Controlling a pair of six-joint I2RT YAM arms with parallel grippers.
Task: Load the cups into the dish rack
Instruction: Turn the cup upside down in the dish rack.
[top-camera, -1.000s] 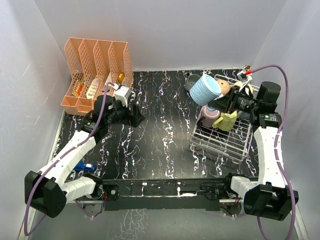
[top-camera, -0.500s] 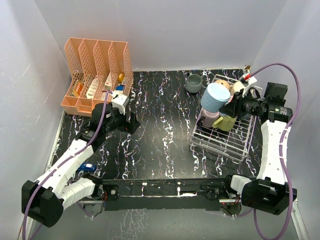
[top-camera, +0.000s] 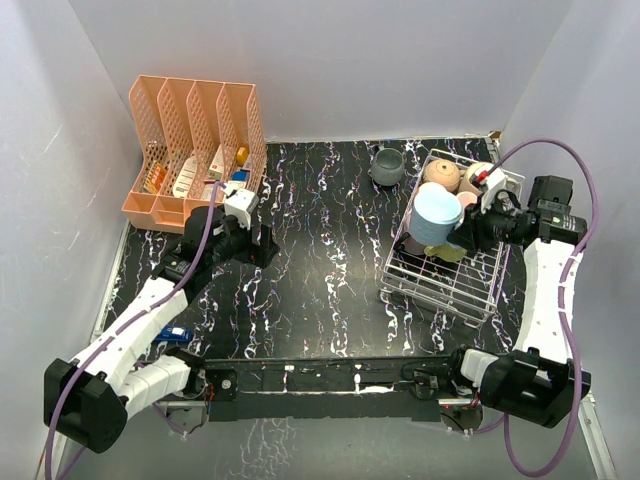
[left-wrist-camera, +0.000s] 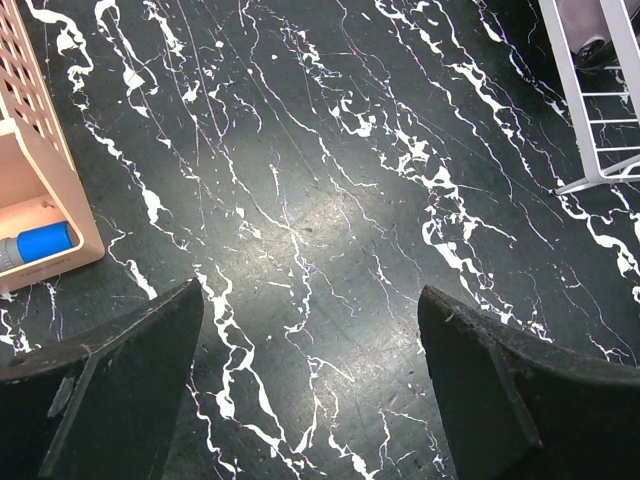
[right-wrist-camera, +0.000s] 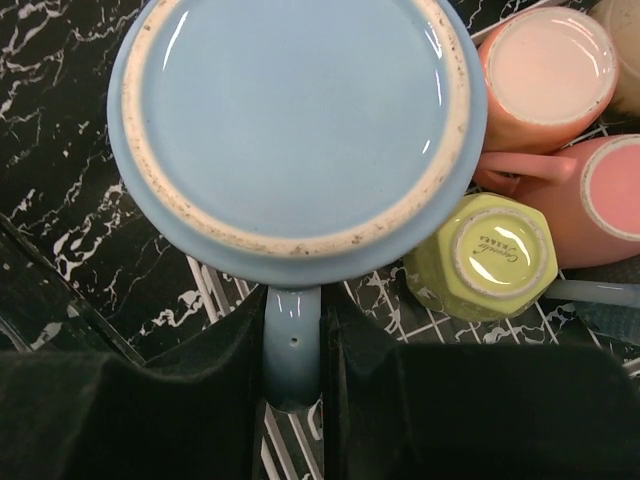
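Only writing I can spot is a tiny script stamp on the upturned base of the yellow-green cup (right-wrist-camera: 497, 255), and it's too small and blurry to actually read.

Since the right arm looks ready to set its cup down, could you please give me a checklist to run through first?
1. Right end effector shut on light blue mug by its handle: ok.
2. Mug bottom-up: ok.
3. Mug above dish rack: ok.
4. Free spot beneath it: cannot tell, mug hides it.
5. Gap to yellow-green mug: cannot tell.
6. Left end effector open, empty, away from rack: ok.
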